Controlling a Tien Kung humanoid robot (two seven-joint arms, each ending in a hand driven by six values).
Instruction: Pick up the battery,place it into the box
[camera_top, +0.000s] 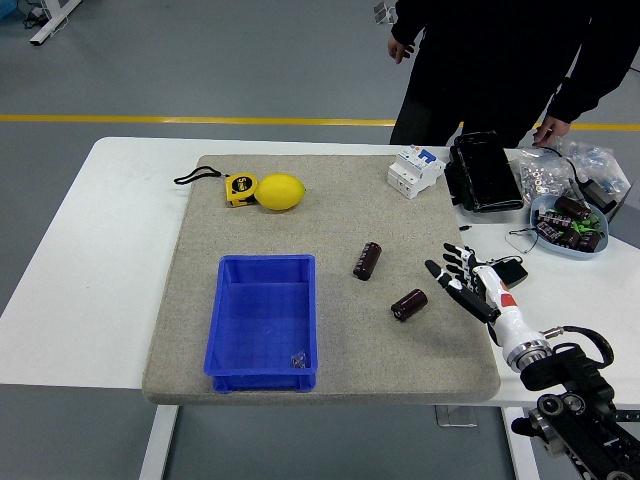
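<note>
The right hand (466, 278) reaches in from the near right corner over the right edge of the grey mat (330, 340), its fingers (450, 268) spread and slightly bent, holding nothing and touching nothing that can be made out. Just to its left, a short gap away, a dark cylindrical battery (408, 304) lies on its side on the mat. A second battery (367, 260) lies a little farther off, up and to the left of the first, also on its side. The blue box (232, 330) sits on the near left part of the mat, well apart from both batteries, with a small dark bit in its near right corner. At the far left of the mat a yellow tape measure (238, 188) rests touching a lemon (281, 192). At the far right stand a white breaker (414, 169) and a black case (482, 172), with a bowl of parts (545, 240) beside them on the white table (90, 270). A person (500, 60) in dark clothing stands at the far side, one hand (547, 131) down near the table's far edge.
</note>
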